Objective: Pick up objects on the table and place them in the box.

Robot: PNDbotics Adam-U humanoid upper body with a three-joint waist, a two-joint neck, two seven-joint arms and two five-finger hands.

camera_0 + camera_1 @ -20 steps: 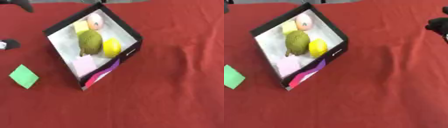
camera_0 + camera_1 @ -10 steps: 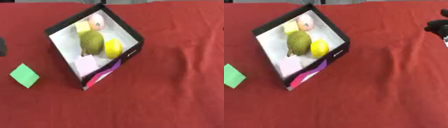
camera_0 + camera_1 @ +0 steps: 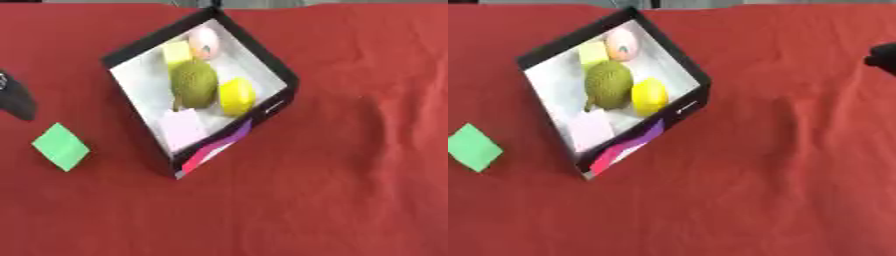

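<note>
A black box [image 3: 265,58] with a white inside lies askew on the red cloth. In it are a green bumpy fruit [image 3: 194,84], a yellow lemon [image 3: 236,96], a pink peach [image 3: 204,40], a yellow-green block [image 3: 178,52] and a pale pink square [image 3: 184,127]. A flat green square [image 3: 61,146] lies on the cloth, left of the box. My left hand [image 3: 16,97] shows as a dark shape at the left edge, above the green square and apart from it. Only a black bit of my right hand [image 3: 883,56] shows at the right edge, far from the box.
The red cloth [image 3: 350,190] covers the whole table, with soft wrinkles right of the box. A strip of grey background shows along the top edge.
The whole picture has shifted a little, so the camera moved. The box, its contents and the green square lie as before. Less of my right hand shows at the right edge.
</note>
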